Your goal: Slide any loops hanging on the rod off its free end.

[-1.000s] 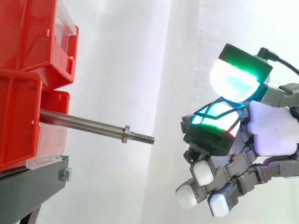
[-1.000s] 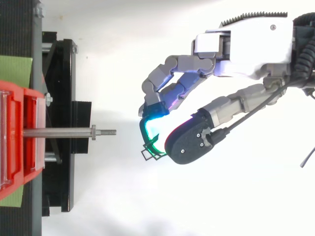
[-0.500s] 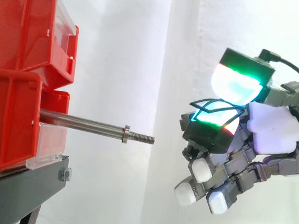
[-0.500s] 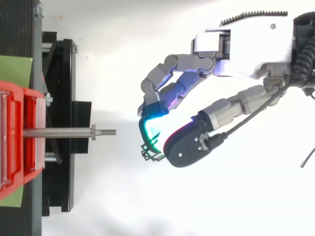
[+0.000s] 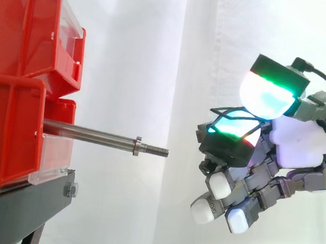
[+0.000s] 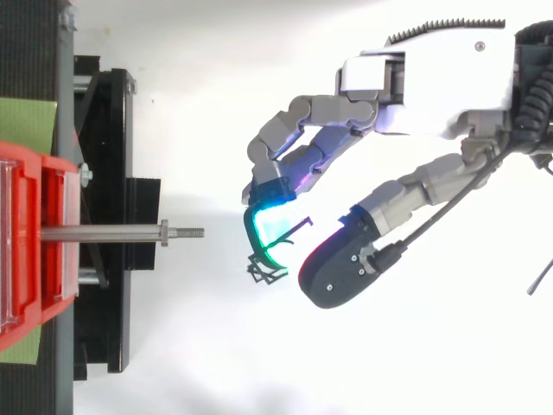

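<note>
In the side view the rod (image 5: 93,134) juts level out of the lower of 2 stacked red bins (image 5: 17,86) on the black stand (image 5: 24,207), and its threaded free end (image 5: 156,150) is bare. Nothing hangs on it. The 1 loop (image 5: 231,109), a thin dark strand, is well apart from that end, lying across the top of a green-glowing finger pad (image 5: 234,128) of the hand (image 5: 298,139). The thumb pad (image 5: 268,91) stands above and apart from it, so the loop looks rested on the pad rather than pinched, and the other fingers curl loosely below. In the top view the rod (image 6: 104,233) again shows no loop. The loop (image 6: 263,270) drapes over the tip of the green pad, with 1 strand sticking out toward the thumb, and clear space lies between thumb and finger on the hand (image 6: 432,82). The loop is probably very light, thin and somewhat springy, so it should handle easily but could slip off the smooth pad. The surest hold would be a gentle pinch on a single strand where it crosses the pad.
</note>
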`<action>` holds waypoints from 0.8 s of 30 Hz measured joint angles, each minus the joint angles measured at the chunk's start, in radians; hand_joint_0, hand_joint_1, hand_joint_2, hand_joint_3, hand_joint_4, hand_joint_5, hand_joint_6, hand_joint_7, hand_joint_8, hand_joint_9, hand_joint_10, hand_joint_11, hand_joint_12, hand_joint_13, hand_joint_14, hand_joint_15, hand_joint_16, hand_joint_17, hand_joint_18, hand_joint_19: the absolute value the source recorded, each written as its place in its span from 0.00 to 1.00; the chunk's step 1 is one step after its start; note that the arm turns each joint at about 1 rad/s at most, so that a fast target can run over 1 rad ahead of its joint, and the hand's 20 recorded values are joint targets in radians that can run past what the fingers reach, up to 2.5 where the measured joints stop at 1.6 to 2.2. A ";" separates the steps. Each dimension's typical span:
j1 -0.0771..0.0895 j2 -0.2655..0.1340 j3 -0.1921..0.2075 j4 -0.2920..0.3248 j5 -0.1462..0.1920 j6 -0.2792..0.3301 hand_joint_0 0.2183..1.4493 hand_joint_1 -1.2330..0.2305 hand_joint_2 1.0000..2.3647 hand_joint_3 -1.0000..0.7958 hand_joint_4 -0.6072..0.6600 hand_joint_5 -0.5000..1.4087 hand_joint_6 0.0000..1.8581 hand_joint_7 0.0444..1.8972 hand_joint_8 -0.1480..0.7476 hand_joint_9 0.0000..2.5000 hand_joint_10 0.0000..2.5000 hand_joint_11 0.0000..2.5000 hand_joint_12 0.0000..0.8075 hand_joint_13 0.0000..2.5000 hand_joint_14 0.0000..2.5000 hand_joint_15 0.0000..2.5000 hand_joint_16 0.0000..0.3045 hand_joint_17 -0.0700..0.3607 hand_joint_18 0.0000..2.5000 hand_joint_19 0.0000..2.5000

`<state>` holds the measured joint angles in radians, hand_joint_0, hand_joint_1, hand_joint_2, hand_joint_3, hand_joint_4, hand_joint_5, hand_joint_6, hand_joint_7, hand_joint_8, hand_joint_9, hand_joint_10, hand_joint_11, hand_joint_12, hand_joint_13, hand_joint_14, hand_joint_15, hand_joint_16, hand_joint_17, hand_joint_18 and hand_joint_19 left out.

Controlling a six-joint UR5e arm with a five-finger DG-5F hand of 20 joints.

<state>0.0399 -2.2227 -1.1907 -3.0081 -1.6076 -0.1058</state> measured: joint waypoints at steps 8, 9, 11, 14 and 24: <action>0.000 0.000 0.000 0.001 0.000 0.000 0.31 0.42 0.00 0.30 0.60 0.17 0.42 0.62 0.50 0.32 0.00 0.16 0.38 0.22 0.00 0.02 0.15 0.39 0.23 0.15; 0.000 0.000 0.000 0.001 0.000 0.000 0.32 0.41 0.01 0.33 0.58 0.17 0.42 0.63 0.50 0.32 0.01 0.15 0.37 0.23 0.00 0.02 0.15 0.39 0.24 0.15; 0.000 0.000 0.000 0.001 0.000 0.000 0.33 0.38 0.01 0.37 0.57 0.17 0.43 0.64 0.50 0.32 0.01 0.16 0.38 0.23 0.00 0.02 0.15 0.39 0.24 0.14; 0.000 0.000 0.000 0.002 0.000 0.000 0.33 0.35 0.01 0.42 0.56 0.16 0.44 0.62 0.50 0.32 0.01 0.17 0.38 0.23 0.00 0.02 0.15 0.40 0.25 0.14; 0.000 0.000 0.000 0.001 0.000 0.000 0.31 0.39 0.01 0.41 0.46 0.20 0.38 0.69 0.43 0.38 0.00 0.11 0.36 0.26 0.00 0.02 0.14 0.39 0.28 0.16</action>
<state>0.0400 -2.2225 -1.1905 -3.0070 -1.6076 -0.1057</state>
